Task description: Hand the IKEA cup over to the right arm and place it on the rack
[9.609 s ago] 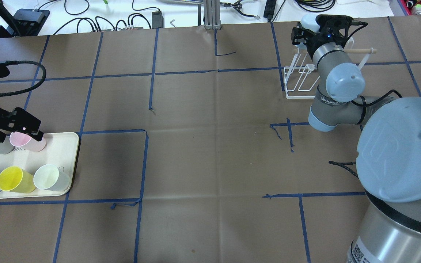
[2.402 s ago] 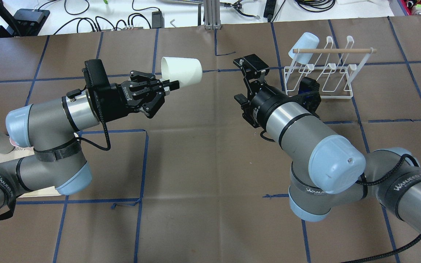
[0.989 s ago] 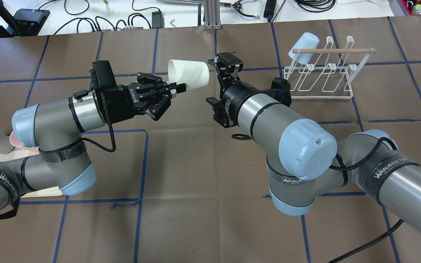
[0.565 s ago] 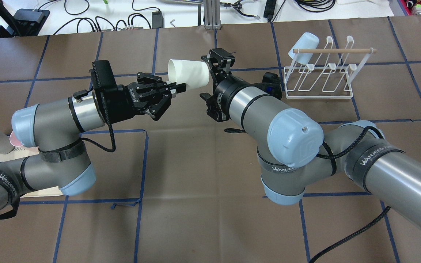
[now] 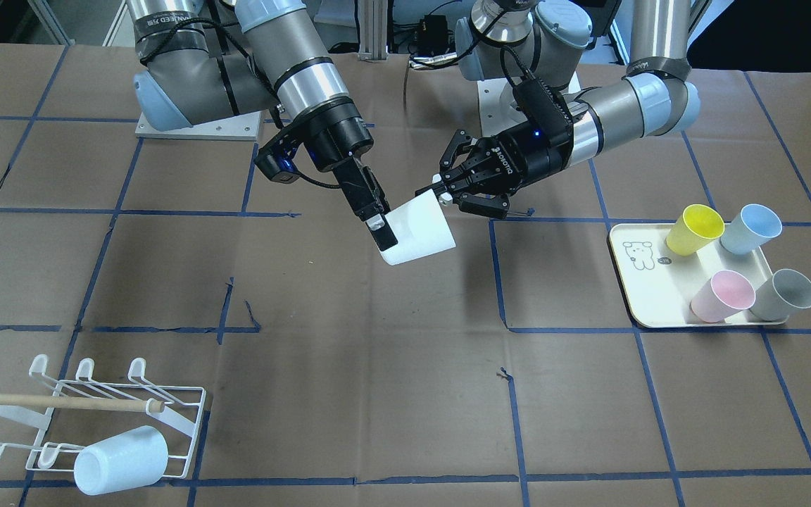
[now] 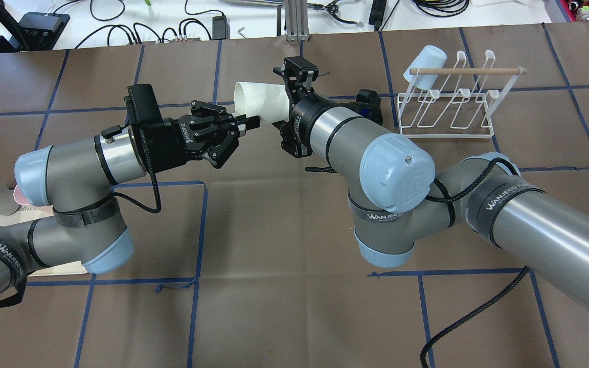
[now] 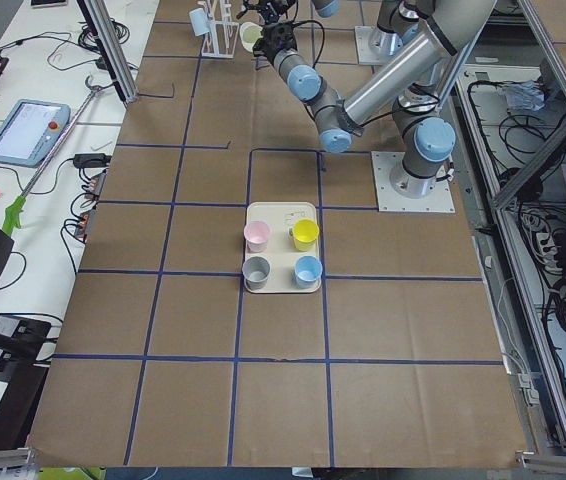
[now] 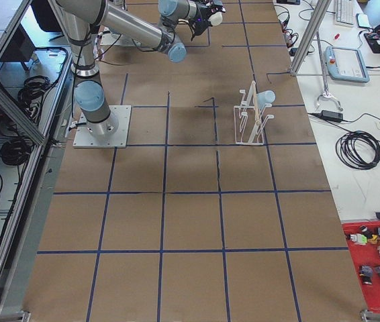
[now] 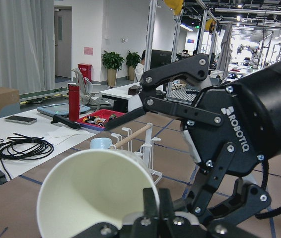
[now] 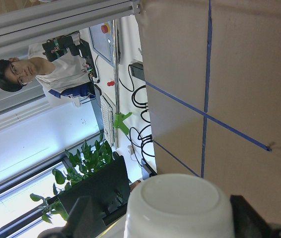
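**Exterior front-facing view:** The white cup (image 5: 416, 232) lies on its side in the air near centre. The left gripper (image 5: 439, 196) is clamped on its rim from 2 o'clock, which leaves the base and wall free for a second grasp. The right gripper (image 5: 386, 238) enters from 11 o'clock with its jaws spread around the base end. It is judged not yet clamped. The rack (image 5: 60, 401) at 7 o'clock carries one pale blue cup (image 5: 120, 459). The tray (image 5: 652, 303) at 4 o'clock holds four spare cups (image 5: 722, 296).

**Overhead exterior view:** 0.6 s ago the right gripper stood just short of the base. It now straddles the base. The left gripper and the cup have not moved.

**Left wrist-mounted view:** The cup's mouth faces the camera, and the rim is pinched at 6 o'clock.

**Right wrist-mounted view:** The cup's base sits at 6 o'clock between the fingers (image 10: 252, 220). Contact cannot be discerned.

**Exterior left and right views:** The grippers and cup are too small to judge.
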Tool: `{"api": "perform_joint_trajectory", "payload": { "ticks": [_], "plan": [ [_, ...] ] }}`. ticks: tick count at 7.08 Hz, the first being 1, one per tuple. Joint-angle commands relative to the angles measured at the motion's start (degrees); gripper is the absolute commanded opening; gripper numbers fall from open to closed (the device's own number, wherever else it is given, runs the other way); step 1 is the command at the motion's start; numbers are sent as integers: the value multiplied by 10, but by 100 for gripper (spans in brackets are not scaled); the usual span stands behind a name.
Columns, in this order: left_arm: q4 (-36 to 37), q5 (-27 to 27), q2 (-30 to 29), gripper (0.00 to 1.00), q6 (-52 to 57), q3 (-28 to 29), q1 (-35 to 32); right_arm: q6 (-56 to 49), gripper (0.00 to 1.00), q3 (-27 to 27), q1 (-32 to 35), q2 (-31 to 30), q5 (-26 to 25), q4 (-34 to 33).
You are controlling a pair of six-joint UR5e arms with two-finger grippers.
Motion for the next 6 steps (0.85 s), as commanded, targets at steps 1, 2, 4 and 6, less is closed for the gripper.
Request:
{"api": "perform_joint_trajectory", "payload": {
  "ticks": [1, 2, 4, 6],
  "plan": [
    [-1, 0, 0, 9, 0, 1, 0, 2, 94, -11, 7, 14, 2, -1],
    [-1, 0, 0, 9, 0, 1, 0, 2, 93, -12, 7, 14, 3, -1],
    [-1, 0, 0, 9, -2, 1, 0, 1, 85, -11, 7, 14, 8, -1],
    [0, -1, -2, 10, -1, 1, 0, -3, 64, -8, 5, 14, 10, -6]
  ]
}}
